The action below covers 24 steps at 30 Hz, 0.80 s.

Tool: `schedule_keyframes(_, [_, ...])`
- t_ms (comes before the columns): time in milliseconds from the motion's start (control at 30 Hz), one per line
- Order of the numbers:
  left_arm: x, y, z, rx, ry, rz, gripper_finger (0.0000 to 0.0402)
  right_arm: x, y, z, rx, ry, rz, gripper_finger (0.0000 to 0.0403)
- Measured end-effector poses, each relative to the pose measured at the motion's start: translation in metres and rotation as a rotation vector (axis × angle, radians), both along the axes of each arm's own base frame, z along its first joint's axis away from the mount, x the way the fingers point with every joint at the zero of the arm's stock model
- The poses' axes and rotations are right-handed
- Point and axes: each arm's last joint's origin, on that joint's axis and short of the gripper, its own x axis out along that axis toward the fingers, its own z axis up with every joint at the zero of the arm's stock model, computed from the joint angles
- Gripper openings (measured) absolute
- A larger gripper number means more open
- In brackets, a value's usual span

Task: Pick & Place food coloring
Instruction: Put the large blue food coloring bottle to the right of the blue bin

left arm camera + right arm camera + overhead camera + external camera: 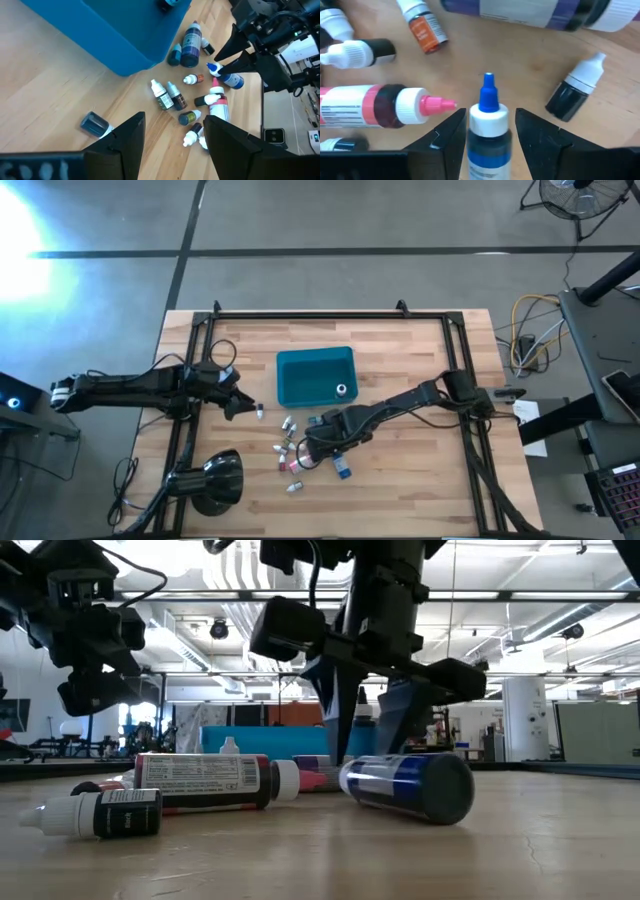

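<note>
Several tiny food coloring bottles (289, 448) lie on their sides in a loose cluster on the wooden table, near the teal bin (315, 375). One small bottle (342, 390) lies inside the bin. My right gripper (310, 444) is over the cluster, part open around a blue-tipped bottle (488, 125). My left gripper (243, 405) hovers open off the bin's left near corner, touching nothing. A small blue vial (95, 123) lies on the table just in front of it. A larger blue bottle (410, 785) lies on the table beside my right gripper. My right gripper has its two fingers either side of the blue-tipped bottle, on the body just below the white collar (489, 116). The fingers point down at the bottle, and its blue tip (488, 82) sticks out past them. In the low view the bottle (395, 710) lies on its side on the table.
A large purple-labelled bottle (530, 10) and a red one with a pink tip (380, 105) lie close to the blue-tipped bottle. A black lamp-like object (215, 480) stands at the table's near left. Black frame rails (300, 315) run around the table.
</note>
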Motion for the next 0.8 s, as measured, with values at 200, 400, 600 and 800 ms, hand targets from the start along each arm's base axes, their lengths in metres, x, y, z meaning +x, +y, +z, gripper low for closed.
schedule_keyframes(200, [0.0, 0.0, 0.0, 0.019, -0.001, -0.012, 0.0178, -0.003, 0.0, -0.005, 0.022, 0.032, 0.002, 0.0162])
schedule_keyframes(400, [0.0, 0.0, 0.0, 0.021, -0.002, -0.014, 0.0178, -0.006, -0.001, -0.009, 0.016, 0.046, 0.001, 0.0158])
schedule_keyframes(600, [0.0, 0.0, -0.001, 0.02, 0.001, -0.013, 0.0178, -0.008, -0.001, -0.012, 0.008, 0.055, 0.016, 0.0125])
schedule_keyframes(800, [0.0, 0.0, -0.001, 0.02, 0.001, -0.014, 0.0178, -0.008, -0.002, -0.012, -0.001, 0.051, 0.034, 0.0105])
